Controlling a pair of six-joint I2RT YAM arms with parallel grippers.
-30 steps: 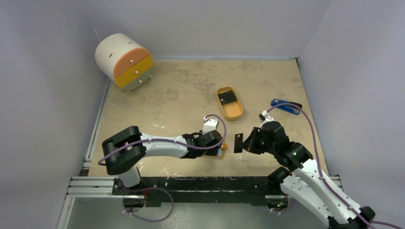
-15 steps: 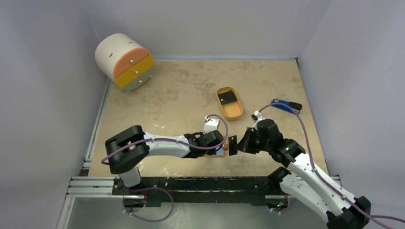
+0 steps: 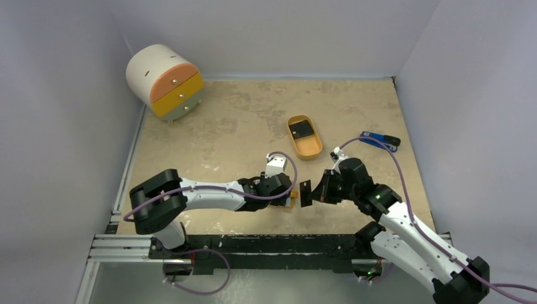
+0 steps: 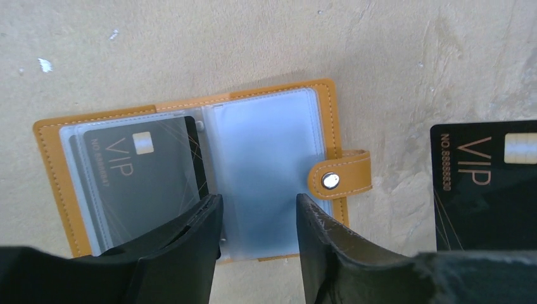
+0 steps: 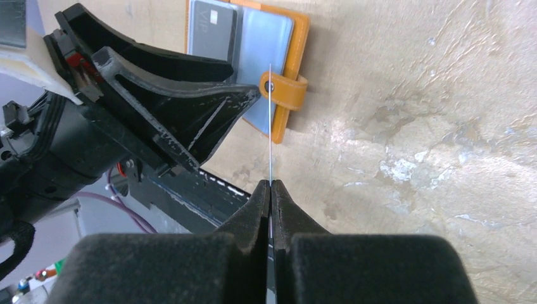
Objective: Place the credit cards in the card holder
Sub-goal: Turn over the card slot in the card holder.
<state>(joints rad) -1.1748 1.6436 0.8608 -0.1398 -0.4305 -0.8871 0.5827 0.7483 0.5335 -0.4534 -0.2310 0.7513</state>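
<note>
Top external view: R pincer (image 3: 320, 190) w/ held card (image 3: 306, 192) has been brought in toward the holder (image 4: 259, 152) since a sec ago. The card is now just beside it, not yet touching. L arm has been drawn back a bit to the left. As judged, approach is nearly done and insertion not yet begun.

Left wrist view: holder is laid open on the bench (image 4: 190, 50). A stowed card (image 4: 142, 168) is already in its left sleeve and the right sleeve is empty. L pincer (image 4: 259, 202) is held apart over the holder's near edge, nothing gripped; contact w/ the sleeve cannot be told. Held card is seen at the right, beyond the snap tab (image 4: 339, 179).

Right wrist view: R pincer is clamped together on the held card, seen edge-on and lined up w/ the tab.

Obstacles: tab and L fingers (image 4: 323, 253) are placed in the card's likely path. Elsewhere, well apart: third card (image 3: 303, 130) in tray (image 3: 311, 151), blue gadget (image 3: 379, 140), drawer unit (image 3: 166, 80).
</note>
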